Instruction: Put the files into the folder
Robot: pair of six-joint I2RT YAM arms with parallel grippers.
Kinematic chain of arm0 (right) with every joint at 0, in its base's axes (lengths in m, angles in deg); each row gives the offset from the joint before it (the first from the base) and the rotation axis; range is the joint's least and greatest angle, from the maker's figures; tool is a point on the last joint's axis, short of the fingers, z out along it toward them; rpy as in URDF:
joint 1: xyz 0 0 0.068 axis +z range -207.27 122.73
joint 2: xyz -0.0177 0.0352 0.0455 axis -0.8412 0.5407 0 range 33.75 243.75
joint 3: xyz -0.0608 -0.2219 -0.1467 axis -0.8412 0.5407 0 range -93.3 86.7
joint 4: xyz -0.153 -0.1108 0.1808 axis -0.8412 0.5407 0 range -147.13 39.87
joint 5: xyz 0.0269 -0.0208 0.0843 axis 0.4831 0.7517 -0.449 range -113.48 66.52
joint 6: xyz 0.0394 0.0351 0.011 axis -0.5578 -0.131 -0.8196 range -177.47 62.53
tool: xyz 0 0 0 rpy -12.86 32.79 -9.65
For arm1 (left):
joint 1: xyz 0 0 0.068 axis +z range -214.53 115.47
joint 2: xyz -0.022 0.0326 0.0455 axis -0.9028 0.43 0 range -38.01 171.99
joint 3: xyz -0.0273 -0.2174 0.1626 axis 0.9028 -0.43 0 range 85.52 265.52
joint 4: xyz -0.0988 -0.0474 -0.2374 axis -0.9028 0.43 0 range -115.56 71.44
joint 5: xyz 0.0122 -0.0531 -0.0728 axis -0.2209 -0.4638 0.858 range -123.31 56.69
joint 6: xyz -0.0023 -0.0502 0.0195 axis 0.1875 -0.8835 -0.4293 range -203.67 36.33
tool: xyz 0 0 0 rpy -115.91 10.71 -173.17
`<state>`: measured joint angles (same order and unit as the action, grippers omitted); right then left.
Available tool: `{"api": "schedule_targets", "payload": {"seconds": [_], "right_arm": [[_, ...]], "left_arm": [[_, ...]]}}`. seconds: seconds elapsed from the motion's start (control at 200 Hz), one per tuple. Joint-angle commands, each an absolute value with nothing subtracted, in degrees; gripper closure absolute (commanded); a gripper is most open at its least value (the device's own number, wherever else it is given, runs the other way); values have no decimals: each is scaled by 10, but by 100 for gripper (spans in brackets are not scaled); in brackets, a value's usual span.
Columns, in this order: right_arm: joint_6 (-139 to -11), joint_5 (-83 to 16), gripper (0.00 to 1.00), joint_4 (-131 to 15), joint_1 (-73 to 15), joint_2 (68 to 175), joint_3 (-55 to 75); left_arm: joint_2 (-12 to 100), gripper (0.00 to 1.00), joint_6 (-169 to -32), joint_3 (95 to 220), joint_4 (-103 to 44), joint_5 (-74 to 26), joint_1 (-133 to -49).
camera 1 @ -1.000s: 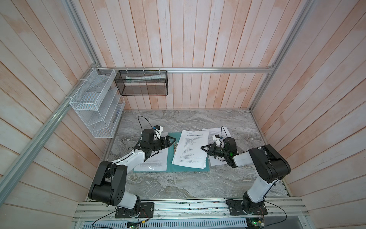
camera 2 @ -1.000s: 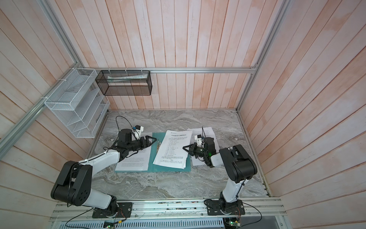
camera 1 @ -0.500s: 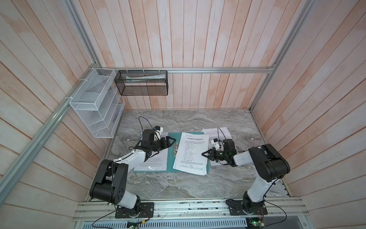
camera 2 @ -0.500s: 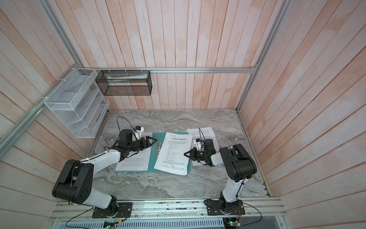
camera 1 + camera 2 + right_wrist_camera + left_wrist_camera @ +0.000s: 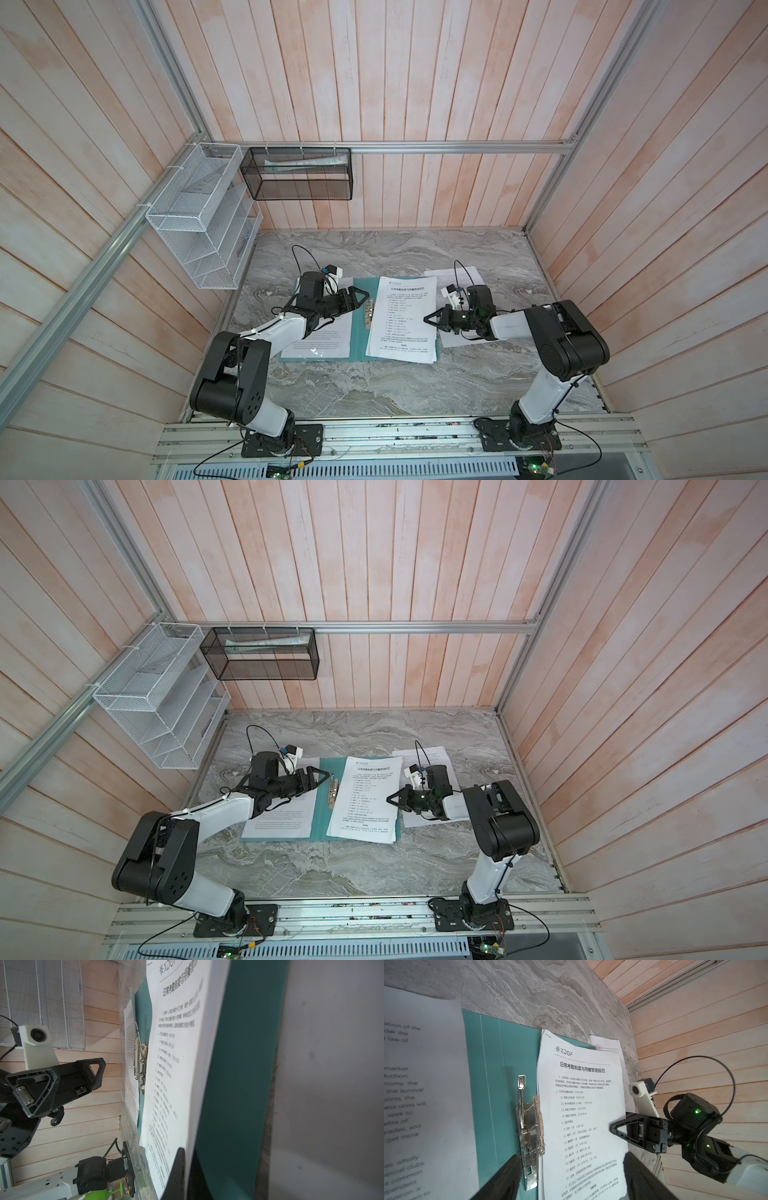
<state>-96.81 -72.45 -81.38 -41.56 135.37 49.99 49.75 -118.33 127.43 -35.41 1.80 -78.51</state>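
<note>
Teal-green and thin, the flat card folder [image 5: 358,348] lies open near the middle of the grey marbled worktop [image 5: 395,384]. On its right flap sits the white printed sheet with the bold heading [image 5: 401,320], slightly askew. Its inner edge is just beside the silver metal fastener clip [image 5: 369,318] on the spine, and its near edge reaches just past the flap.

My right hand [image 5: 428,320] is closed tight on that sheet's outer edge, one finger above the paper and one beneath. My left hand [image 5: 360,297] hovers over the clip with its jaws wide, gripping nothing.

A second white sheet of English text [image 5: 326,343] lies on the left flap under my left arm. A third white sheet [image 5: 455,275] rests on the bare worktop beneath my right arm.

I judge that I am seating the headed sheet. Next it needs a small slide toward the spine to square it inside the flap, then a release. After that the third sheet wants fetching.
</note>
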Motion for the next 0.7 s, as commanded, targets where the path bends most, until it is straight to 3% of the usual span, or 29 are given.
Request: {"api": "schedule_targets", "payload": {"seconds": [0.0, 0.695], "right_arm": [[-935, -741, 100, -776, -417, 1372, 470], [-818, -728, 100, -614, -401, 1420, 347]], "left_arm": [[506, 21, -1172, 1270, -356, 16, -783], [520, 21, -1169, 1272, -359, 19, -783]]}}
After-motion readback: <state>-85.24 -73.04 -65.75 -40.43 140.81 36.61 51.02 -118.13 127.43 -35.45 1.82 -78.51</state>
